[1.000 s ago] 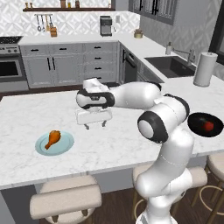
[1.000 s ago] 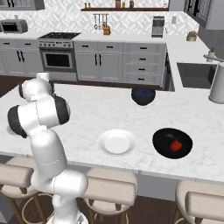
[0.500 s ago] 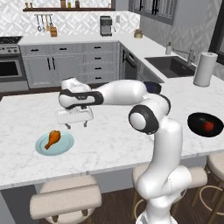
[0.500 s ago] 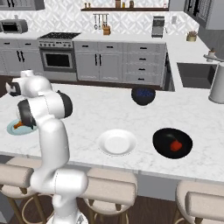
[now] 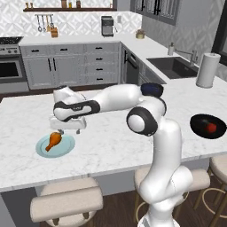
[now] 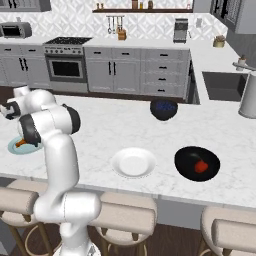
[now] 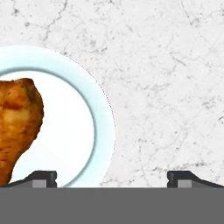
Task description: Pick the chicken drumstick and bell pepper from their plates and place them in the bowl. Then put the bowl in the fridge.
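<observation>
Left base view: arm stretched left, hand [image 5: 67, 131] open above drumstick [image 5: 53, 140].

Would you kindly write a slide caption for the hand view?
Open pincer above the marble counter, the chicken drumstick on its pale blue plate off to one side.

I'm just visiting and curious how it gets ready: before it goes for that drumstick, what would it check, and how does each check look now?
1. Gripper open: ok.
2. Nothing held: ok.
3. Drumstick lying free on its pale blue plate: ok.
4. Gripper centred over the drumstick: not ok; hand view shows it off to one side, over the plate's edge.
5. Gripper low enough to grasp: cannot tell.
6. Bowl on the counter, ready: ok.
</observation>
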